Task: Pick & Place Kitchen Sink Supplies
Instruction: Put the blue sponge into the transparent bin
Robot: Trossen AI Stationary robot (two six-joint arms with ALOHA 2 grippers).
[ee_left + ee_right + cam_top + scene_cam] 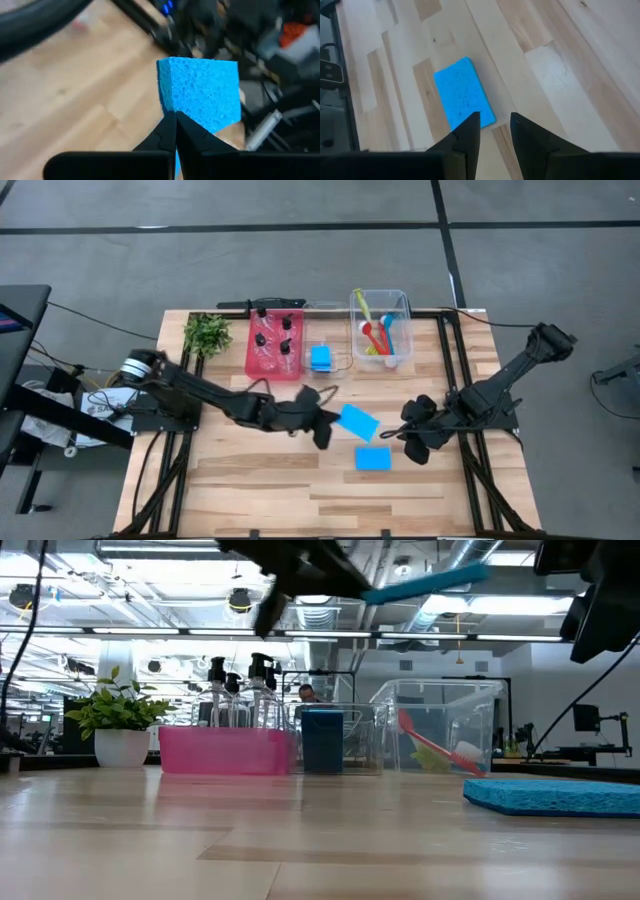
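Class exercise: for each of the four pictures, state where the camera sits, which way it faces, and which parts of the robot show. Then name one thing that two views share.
High view: above the table, facing straight down; both arms, left gripper, right gripper.
Low view: at tabletop height, facing across to the room; arms enter from above.
Left wrist view: on the left arm, past its shut fingers pinching the held sponge.
Right wrist view: on the right arm, facing down at the table; fingers apart.
Shared: the flat sponge lying on the table shows from high and right wrist.

Two matte black jointed arms, left arm (215,400) with a silver-ringed base joint, right arm (500,385) ending in paired, tapered dark fingers (465,137).
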